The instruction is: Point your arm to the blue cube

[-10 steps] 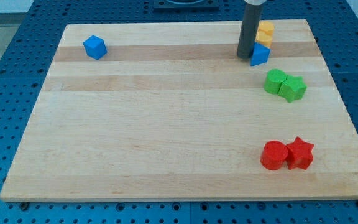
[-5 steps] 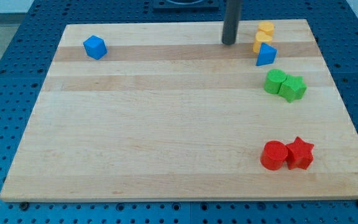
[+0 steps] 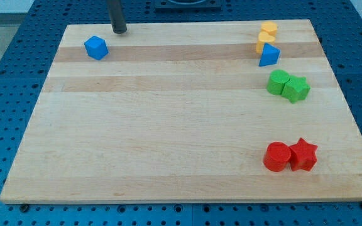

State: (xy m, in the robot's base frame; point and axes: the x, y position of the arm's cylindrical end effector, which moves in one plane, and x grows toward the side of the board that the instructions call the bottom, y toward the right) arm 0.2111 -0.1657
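Observation:
The blue cube [image 3: 96, 48] sits near the wooden board's top left corner. My tip [image 3: 119, 31] is on the board close to its top edge, a short way up and to the right of the blue cube, not touching it. The dark rod rises out of the view's top.
At the view's right stand two yellow blocks [image 3: 267, 36], a blue triangular block [image 3: 268, 55] just below them, a green pair [image 3: 288, 86], and a red cylinder [image 3: 276, 156] beside a red star [image 3: 303, 154]. The board [image 3: 168, 125] lies on a blue perforated table.
My tip has swept left along the board's top edge, from beside the blue triangular block to near the blue cube. That triangular block shifted slightly right early on.

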